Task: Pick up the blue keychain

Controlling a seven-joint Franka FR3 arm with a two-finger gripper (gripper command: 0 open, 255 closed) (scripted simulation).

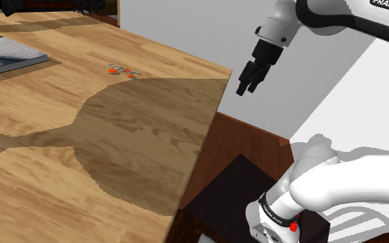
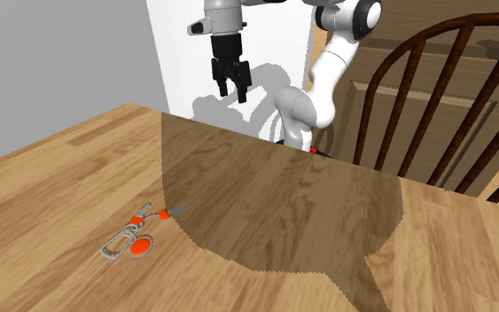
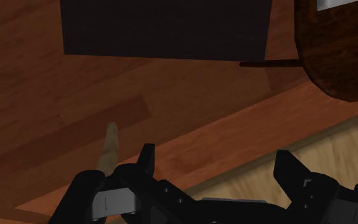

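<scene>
Hanging clear of the wooden table [image 1: 41,145], my gripper [image 1: 247,88] was up in the air just off its edge, over the reddish floor [image 3: 44,95] and not over the board. Its two fingers [image 3: 147,162] stood wide apart with nothing between them, a sensible readiness for a small, flat grasp. Looking down past them in the wrist view, I saw the floor, my dark stand [image 3: 165,28] and a pale strip of tabletop.

The keychain [image 1: 122,70] lay flat on the table, well apart from me. It was toward the shoulder view's left of the gripper, right at the border of the broad shadow on the wood. To me it showed as orange tags on silver rings, not blue, yet it was the one keychain there, so I took it for my target. A book [image 1: 6,55] lay farther to the shoulder view's left, out of the route.

I judged the reach not yet begun. The next move called for crossing over the table and descending squarely, since so thin a thing offers the fingers little to catch
</scene>
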